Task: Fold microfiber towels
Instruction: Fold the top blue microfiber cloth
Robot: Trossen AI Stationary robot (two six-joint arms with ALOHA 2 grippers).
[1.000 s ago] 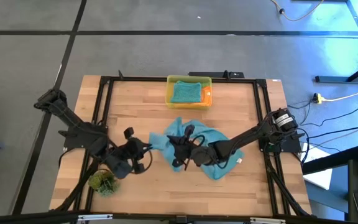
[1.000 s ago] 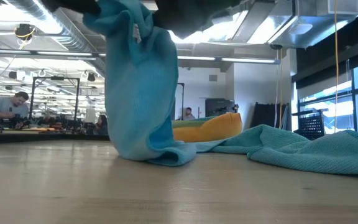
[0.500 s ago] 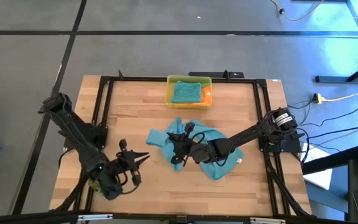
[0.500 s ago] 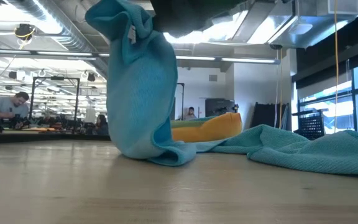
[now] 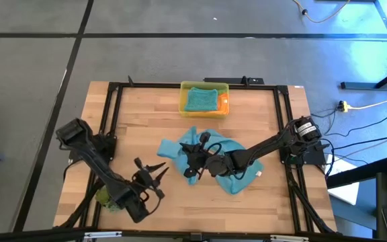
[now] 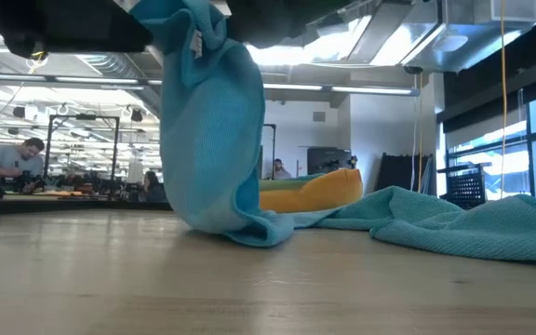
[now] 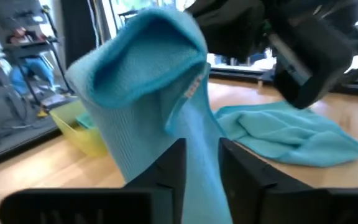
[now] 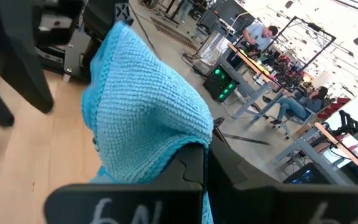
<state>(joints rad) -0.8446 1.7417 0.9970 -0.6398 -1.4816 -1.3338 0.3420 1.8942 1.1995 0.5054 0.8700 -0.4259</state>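
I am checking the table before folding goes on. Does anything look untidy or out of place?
Yes: the teal towel lies crumpled mid-table, one part pinched up by the right gripper. The left gripper is empty beside it. Folded towels sit neatly in the yellow bin.

Environment: open-plan robotics laboratory. Indicators: exposed ceiling ducts (image 6: 91, 60), rows of workbenches (image 6: 54, 195), seated person (image 6: 7, 163), metal rig frames (image 6: 87, 140).

Teal towel (image 5: 210, 158) crumpled mid-table (one corner lifted); another teal towel (image 5: 200, 99) folded in bin
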